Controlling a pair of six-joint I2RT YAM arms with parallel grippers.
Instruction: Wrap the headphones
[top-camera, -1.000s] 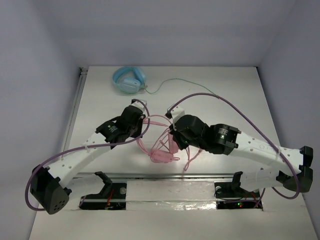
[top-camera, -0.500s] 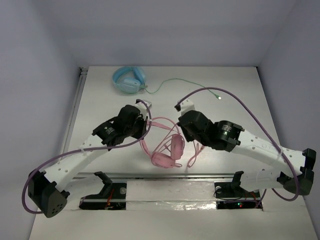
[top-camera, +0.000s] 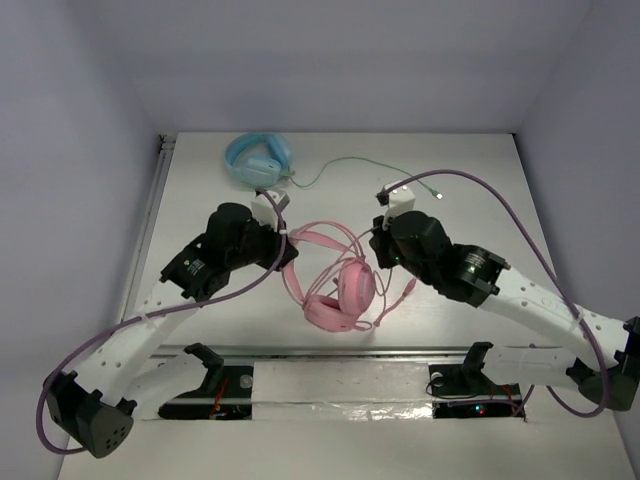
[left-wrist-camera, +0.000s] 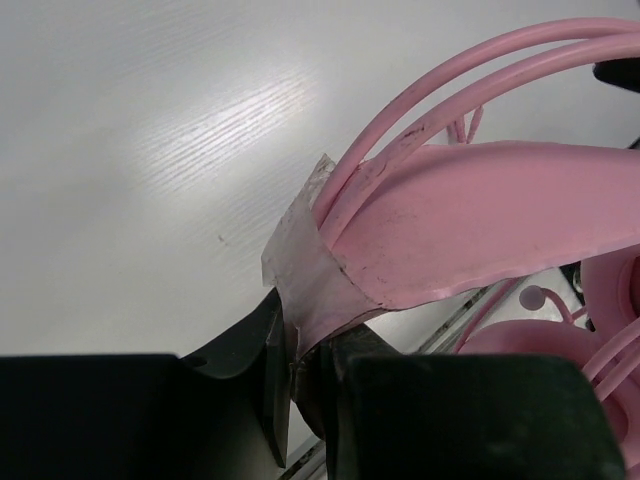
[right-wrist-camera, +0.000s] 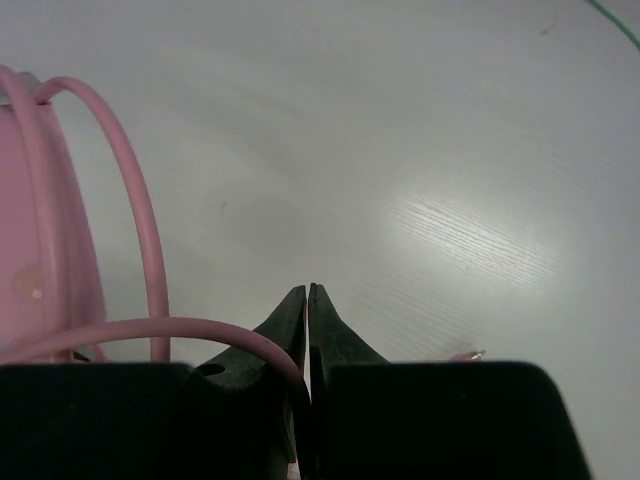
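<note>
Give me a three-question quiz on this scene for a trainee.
1. True or false: the left pincer grips the pink headphones by the headband.
2. Fill in: the right pincer is shut on the thin pink ____.
3. The blue headphones lie: A apart from both pincers; B in the right pincer; C under the pink pair.
Key: 1 true; 2 cable; 3 A.

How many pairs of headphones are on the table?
2. The pink headphones are in the middle of the table; the light blue headphones are near its far edge, to the left. None seems hidden.
</note>
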